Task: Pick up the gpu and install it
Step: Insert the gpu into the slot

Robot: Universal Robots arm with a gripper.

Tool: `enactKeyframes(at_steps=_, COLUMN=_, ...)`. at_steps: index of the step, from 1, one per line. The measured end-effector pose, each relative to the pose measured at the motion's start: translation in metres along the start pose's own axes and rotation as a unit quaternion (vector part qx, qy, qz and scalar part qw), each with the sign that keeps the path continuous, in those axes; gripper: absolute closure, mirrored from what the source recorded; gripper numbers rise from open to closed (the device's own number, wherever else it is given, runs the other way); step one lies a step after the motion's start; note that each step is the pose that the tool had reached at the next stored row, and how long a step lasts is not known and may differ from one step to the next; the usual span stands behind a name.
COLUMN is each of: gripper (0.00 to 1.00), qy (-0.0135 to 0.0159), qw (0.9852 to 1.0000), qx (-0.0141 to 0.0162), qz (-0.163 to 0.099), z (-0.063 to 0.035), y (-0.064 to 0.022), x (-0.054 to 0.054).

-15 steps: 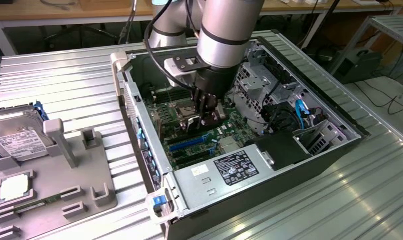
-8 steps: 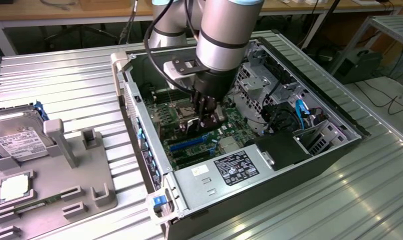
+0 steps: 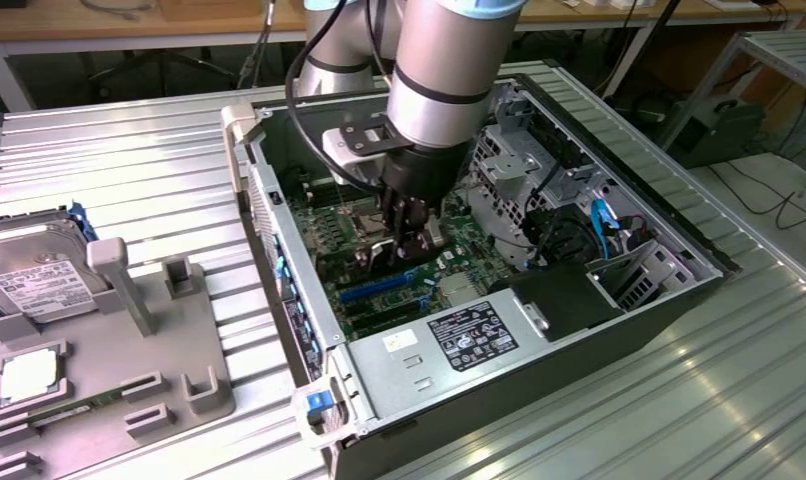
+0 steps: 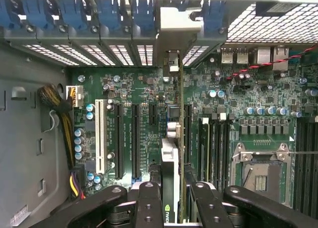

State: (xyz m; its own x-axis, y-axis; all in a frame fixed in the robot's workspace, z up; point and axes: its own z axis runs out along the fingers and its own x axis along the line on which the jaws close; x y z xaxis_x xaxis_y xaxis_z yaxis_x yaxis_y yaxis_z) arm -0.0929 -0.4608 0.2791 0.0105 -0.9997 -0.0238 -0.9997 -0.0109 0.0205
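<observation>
Clamping the gpu [image 4: 170,188] edge-on between them, your jaws held the card upright over the motherboard [image 4: 149,123] inside the open computer case [image 3: 643,300]. In the wrist view, the fingers [image 4: 149,203] pressed on the two faces of the card, and its long silver bracket [image 4: 171,39] reached toward the case's rear wall, in line with the row of blue slot clips [image 4: 74,14]. The card's lower edge sat just above or in one of the dark expansion slots; you could not tell from these views whether it was seated. A white slot [image 4: 100,136] and further black slots lay beside it, and the empty processor socket [image 4: 261,171] sat well apart on the other side.

From the exterior view, your gripper [image 3: 410,235] stood deep in the case, near its middle, with the arm [image 3: 443,70] coming straight down. The power supply [image 3: 470,335] filled the case's near corner. The case lay on its side on the ribbed metal table [image 3: 136,160]. Toward the table's edge at the exterior view's left, a grey parts holder [image 3: 150,370] carried a silver hard drive [image 3: 36,275] with a white label and a flat square chip [image 3: 30,375].
</observation>
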Motion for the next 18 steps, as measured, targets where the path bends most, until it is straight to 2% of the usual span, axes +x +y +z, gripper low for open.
enactKeyframes(at_steps=18, gripper=0.73, qy=0.0002, qw=1.0000, qx=-0.0002, qz=-0.004, z=0.0076, y=0.0032, x=0.0002)
